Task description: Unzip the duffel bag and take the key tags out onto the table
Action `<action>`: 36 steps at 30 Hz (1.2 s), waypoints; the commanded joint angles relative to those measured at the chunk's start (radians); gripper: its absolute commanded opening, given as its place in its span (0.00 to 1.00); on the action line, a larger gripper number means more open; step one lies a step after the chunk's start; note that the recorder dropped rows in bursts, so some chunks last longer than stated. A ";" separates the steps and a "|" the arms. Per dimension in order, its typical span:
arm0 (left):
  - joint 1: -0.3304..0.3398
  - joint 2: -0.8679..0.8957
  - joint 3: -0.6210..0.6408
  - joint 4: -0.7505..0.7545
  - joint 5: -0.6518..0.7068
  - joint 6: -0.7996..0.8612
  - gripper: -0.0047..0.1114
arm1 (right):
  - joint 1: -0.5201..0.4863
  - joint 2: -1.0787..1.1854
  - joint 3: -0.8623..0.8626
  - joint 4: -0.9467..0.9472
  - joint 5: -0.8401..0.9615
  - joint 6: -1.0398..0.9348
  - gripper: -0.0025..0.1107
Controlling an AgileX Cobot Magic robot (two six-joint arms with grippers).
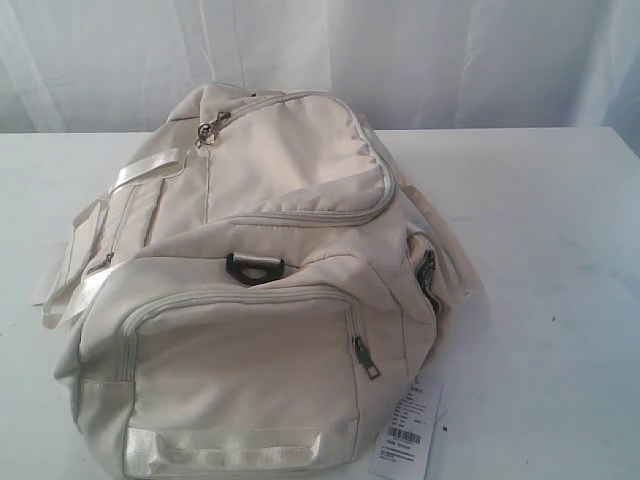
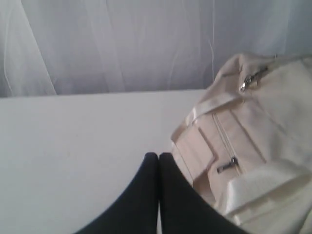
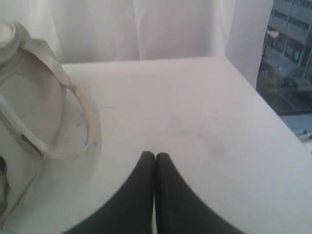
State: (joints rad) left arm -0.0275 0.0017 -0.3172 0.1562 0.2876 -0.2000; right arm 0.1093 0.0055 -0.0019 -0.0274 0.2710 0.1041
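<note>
The cream duffel bag (image 1: 270,290) lies on the white table (image 1: 560,250), all its zip pockets closed and a black D-ring (image 1: 254,268) on top. No key tags show anywhere. Neither gripper appears in the exterior view. My left gripper (image 2: 158,156) is shut and empty, beside one end of the duffel bag (image 2: 248,146) with its zip pulls. My right gripper (image 3: 155,156) is shut and empty over bare table (image 3: 195,122), apart from the bag's webbing strap (image 3: 73,112).
A white paper barcode label (image 1: 410,430) hangs at the bag's front right. White curtains (image 1: 400,60) back the table. The table's edge (image 3: 273,112) runs near a window in the right wrist view.
</note>
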 commanded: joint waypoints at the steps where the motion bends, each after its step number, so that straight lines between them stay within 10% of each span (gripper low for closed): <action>1: -0.005 -0.002 -0.052 0.017 -0.073 -0.002 0.04 | 0.001 -0.005 0.002 -0.006 -0.145 0.004 0.02; 20: -0.005 -0.002 -0.056 0.035 -0.116 -0.004 0.04 | 0.001 -0.005 0.002 -0.006 -0.658 0.064 0.02; 36: -0.005 0.029 -0.056 0.035 -0.713 0.098 0.04 | 0.001 -0.003 -0.029 0.083 -0.541 0.457 0.02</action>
State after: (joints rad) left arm -0.0275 0.0023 -0.3659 0.1872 -0.2862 -0.1722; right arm 0.1093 0.0055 -0.0053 0.0422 -0.3580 0.5391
